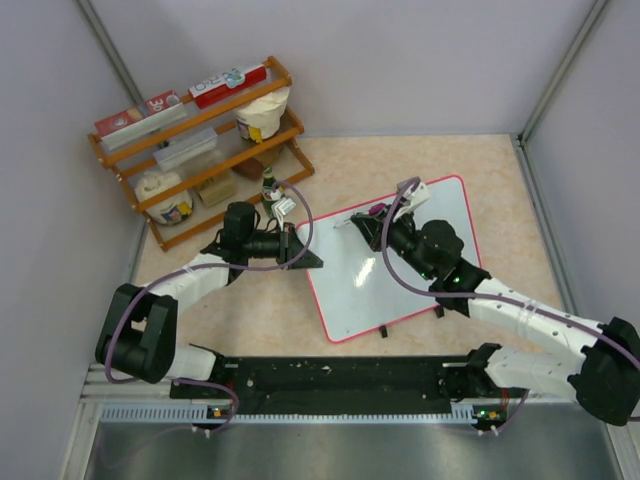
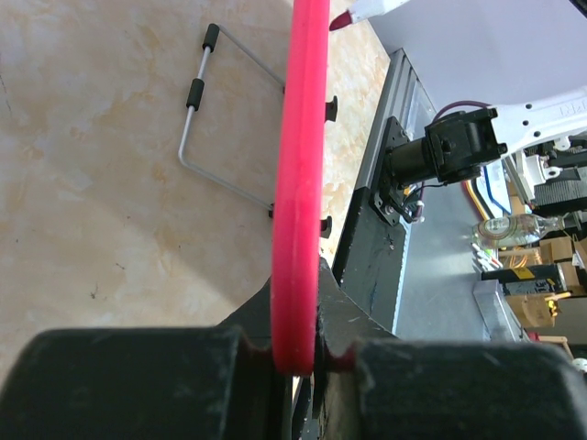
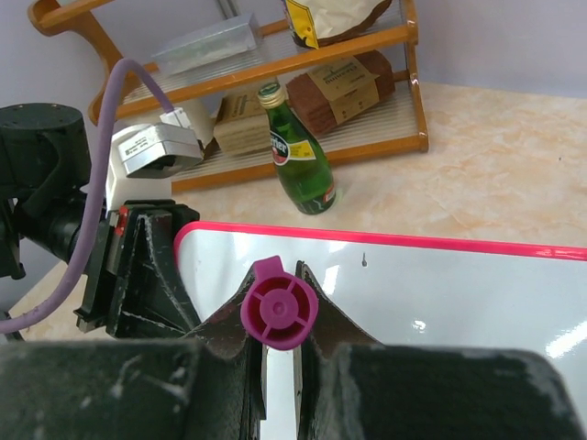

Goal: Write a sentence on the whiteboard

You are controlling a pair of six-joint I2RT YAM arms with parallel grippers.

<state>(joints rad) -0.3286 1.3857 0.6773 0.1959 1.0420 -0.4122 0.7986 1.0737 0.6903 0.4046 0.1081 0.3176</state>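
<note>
The whiteboard (image 1: 410, 265), glossy white with a pink frame, lies tilted at mid table. My left gripper (image 1: 303, 252) is shut on its left corner. In the left wrist view the pink frame (image 2: 303, 165) runs edge-on between the left gripper (image 2: 295, 298). My right gripper (image 1: 378, 226) hovers over the board's upper left part, shut on a purple marker (image 3: 279, 310) seen end-on between the right gripper (image 3: 278, 282). The board surface (image 3: 440, 293) shows only a tiny dark mark (image 3: 364, 263). The sentence is out of view.
A wooden rack (image 1: 195, 140) with boxes and jars stands at the back left. A green bottle (image 3: 298, 156) stands in front of it, close to the board's far edge. The board's wire stand (image 2: 197, 119) rests on the table. A black rail (image 1: 340, 380) runs along the near edge.
</note>
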